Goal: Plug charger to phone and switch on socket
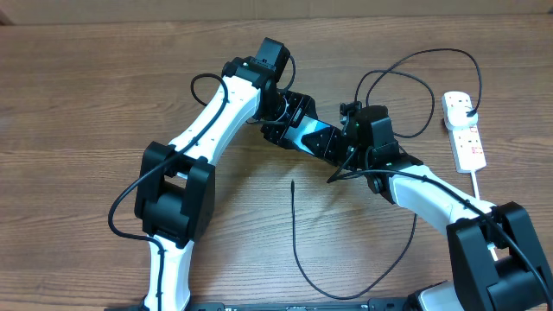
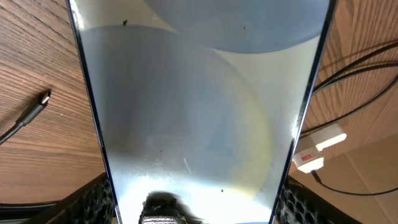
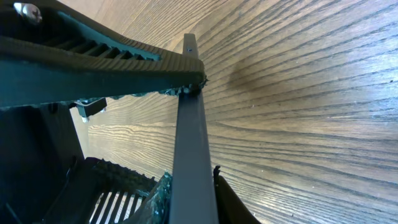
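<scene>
The phone (image 1: 313, 136) is held above the table between both arms. My left gripper (image 1: 292, 123) is shut across its width; in the left wrist view its pale screen (image 2: 199, 112) fills the frame between my fingers (image 2: 93, 202). My right gripper (image 1: 346, 149) is at the other end, and in the right wrist view its jaws sit tight on either side of the phone's thin edge (image 3: 191, 149). The charger's tip (image 1: 293, 184) lies loose on the wood and also shows in the left wrist view (image 2: 42, 99). The white socket (image 1: 464, 131) lies at the far right with the black plug (image 1: 467, 105) in it.
The charger cable (image 1: 346, 297) loops along the near side of the table under my right arm. More black cable curls behind the right gripper toward the socket (image 2: 317, 152). A finger of the left gripper (image 3: 93, 56) crosses the top of the right wrist view.
</scene>
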Controlling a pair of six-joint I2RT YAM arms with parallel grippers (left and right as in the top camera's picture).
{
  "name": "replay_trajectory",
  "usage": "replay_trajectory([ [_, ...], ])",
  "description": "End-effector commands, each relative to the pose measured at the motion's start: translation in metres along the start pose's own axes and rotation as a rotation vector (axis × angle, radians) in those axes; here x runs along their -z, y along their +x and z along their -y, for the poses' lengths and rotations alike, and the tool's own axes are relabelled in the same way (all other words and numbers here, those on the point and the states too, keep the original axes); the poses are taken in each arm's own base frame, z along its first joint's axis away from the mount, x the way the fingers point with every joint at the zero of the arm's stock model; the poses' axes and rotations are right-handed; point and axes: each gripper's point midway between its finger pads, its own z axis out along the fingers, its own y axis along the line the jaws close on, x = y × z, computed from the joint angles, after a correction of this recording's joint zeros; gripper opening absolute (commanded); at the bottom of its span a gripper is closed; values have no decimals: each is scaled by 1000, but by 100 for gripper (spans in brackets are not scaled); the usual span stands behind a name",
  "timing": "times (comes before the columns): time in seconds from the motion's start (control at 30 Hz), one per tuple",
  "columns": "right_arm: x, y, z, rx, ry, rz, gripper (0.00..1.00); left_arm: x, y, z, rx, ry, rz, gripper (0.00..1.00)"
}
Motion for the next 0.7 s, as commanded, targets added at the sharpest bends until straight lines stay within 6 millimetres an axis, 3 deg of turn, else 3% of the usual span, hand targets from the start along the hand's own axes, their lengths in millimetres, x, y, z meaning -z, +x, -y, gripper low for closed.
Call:
replay_trajectory([
  [0.0, -1, -7, -6, 20, -3, 18, 17, 3, 11, 10, -8, 25, -22, 4],
  [0.27, -1, -7, -6, 19, -1, 21, 9, 3, 11, 10, -16, 24, -22, 4],
  [0.67, -1, -7, -6, 19, -1, 21, 5, 3, 9, 10, -15, 23, -8, 4],
])
